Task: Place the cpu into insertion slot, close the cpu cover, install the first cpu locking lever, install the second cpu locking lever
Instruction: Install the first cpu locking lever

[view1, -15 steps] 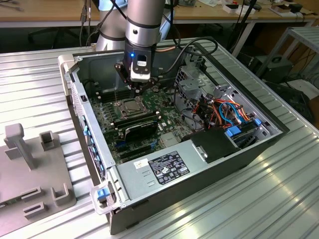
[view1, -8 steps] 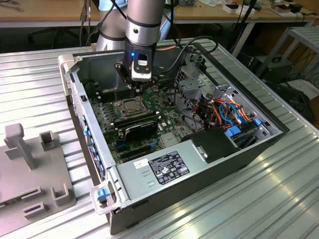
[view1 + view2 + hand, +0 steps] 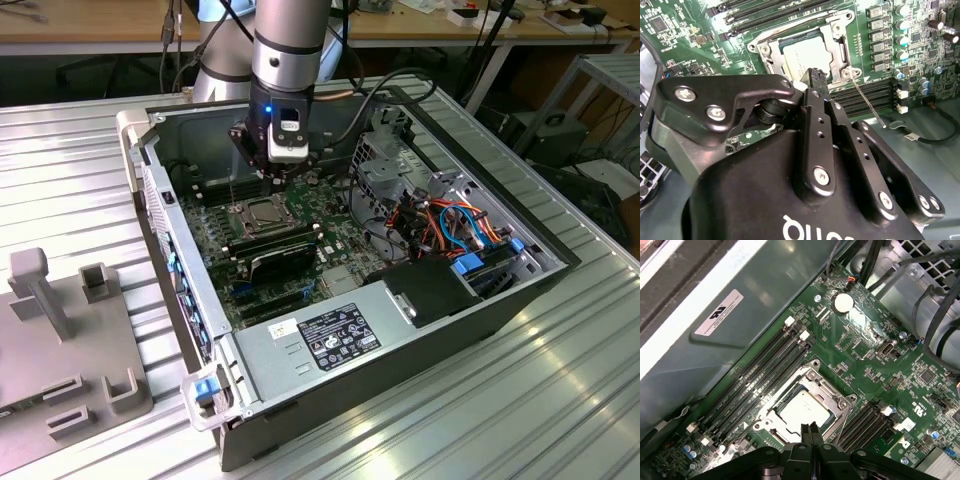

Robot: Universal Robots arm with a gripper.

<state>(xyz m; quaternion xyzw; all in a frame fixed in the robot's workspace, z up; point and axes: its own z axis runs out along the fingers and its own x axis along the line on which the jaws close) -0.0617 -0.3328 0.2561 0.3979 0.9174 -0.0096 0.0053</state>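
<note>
Pincer pinched together, empty, just above cpu cover.

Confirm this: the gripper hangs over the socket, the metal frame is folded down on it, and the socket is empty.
One part is wrong: the socket is not empty. The first wrist view shows the silver chip lying in it, inside the window of the folded-down metal frame. The gripper does hang over the socket.
</note>
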